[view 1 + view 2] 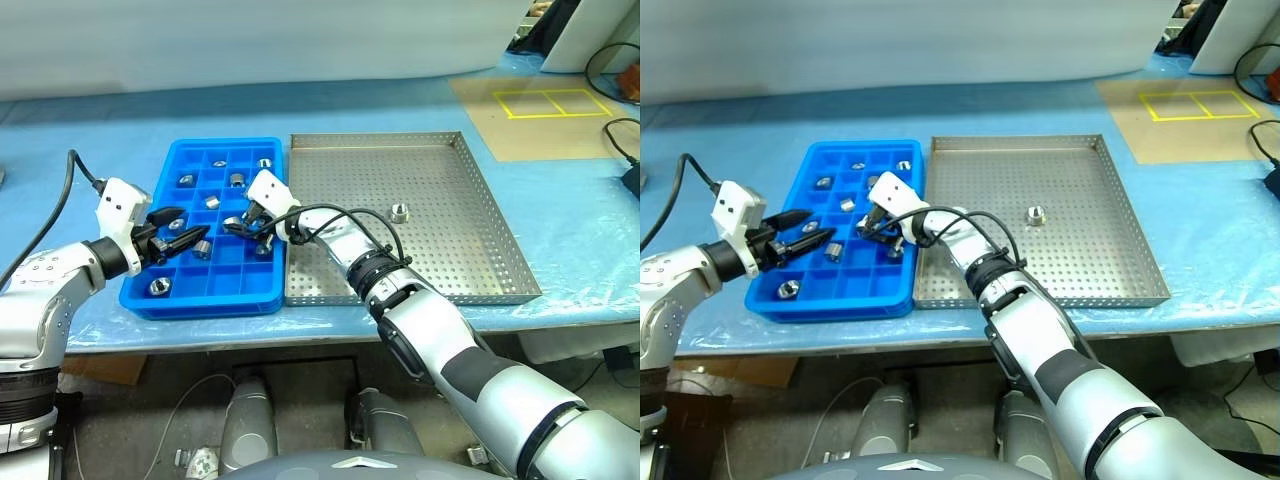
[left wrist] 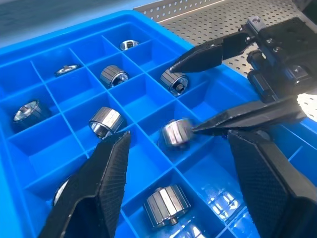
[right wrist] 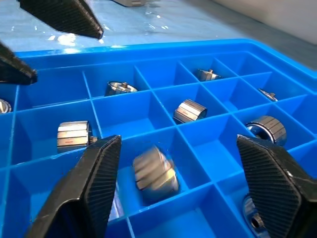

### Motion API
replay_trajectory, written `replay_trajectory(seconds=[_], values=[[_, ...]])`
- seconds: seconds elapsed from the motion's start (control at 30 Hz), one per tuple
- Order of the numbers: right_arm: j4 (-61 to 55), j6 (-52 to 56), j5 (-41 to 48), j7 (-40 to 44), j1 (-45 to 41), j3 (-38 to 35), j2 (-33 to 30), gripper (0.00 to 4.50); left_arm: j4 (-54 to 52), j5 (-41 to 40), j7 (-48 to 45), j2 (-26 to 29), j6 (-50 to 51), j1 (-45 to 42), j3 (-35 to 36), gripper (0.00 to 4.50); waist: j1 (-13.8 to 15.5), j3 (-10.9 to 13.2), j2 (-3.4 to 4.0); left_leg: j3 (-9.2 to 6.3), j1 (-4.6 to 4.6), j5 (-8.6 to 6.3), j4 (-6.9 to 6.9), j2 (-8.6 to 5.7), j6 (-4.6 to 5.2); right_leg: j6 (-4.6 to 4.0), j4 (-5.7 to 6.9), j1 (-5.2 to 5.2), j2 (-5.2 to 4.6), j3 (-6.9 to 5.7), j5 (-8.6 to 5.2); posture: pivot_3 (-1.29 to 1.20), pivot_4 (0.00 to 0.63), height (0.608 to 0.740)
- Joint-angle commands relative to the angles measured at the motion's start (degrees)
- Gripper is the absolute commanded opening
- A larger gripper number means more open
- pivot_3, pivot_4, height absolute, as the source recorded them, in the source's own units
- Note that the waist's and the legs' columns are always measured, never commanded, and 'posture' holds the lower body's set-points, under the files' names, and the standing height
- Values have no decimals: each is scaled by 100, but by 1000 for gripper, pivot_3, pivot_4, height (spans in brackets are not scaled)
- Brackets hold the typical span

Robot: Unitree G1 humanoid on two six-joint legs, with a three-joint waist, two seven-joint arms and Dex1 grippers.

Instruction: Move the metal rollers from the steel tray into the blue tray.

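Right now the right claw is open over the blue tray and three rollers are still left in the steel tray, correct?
Not quite. The left eye view shows one roller left in the steel tray, not three. The rest holds: the right claw is open over the blue tray.

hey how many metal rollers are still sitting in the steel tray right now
1. A single metal roller lies on the perforated floor of the steel tray, about mid-tray, toward its far half. The right arm crosses the tray's near-left corner and could hide another.
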Motion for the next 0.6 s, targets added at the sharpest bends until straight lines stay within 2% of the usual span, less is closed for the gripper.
replay_trajectory(seconds=[0.03,0.17,0.3,0.43,0.6], values=[[-399,-14,79,91,-30,-190,-132,3880,2,-4,6,-55,-123,-183,-56,3325,2,0,0,0,-1,0,0,0,0,0,1,0,0,-1,0,73,150,740],[-1202,257,278,499,265,-381,-644,3880,141,21,-42,-182,-188,-370,-259,3325,18,0,-1,-1,-4,1,8,-1,-1,2,5,1,-2,-2,1,31,150,740],[-2769,1036,516,1190,910,-563,-1719,3880,464,121,-152,-488,-338,-777,-746,3325,37,-1,-2,-2,-5,2,15,-4,-1,4,10,7,-3,-3,2,-50,150,740],[-3498,1551,504,1084,1291,-783,-2502,3880,837,234,-330,-747,-528,-1129,-1089,3325,-43,-2,-5,-2,-1,5,26,-5,3,13,12,10,-1,3,8,-112,150,740],[-3290,1655,342,644,1646,-1042,-3202,3880,1397,415,-576,-1089,-803,-1611,-1467,3325,-214,-2,-6,7,23,5,35,-6,2,3,49,4,8,28,2,-171,150,740]])
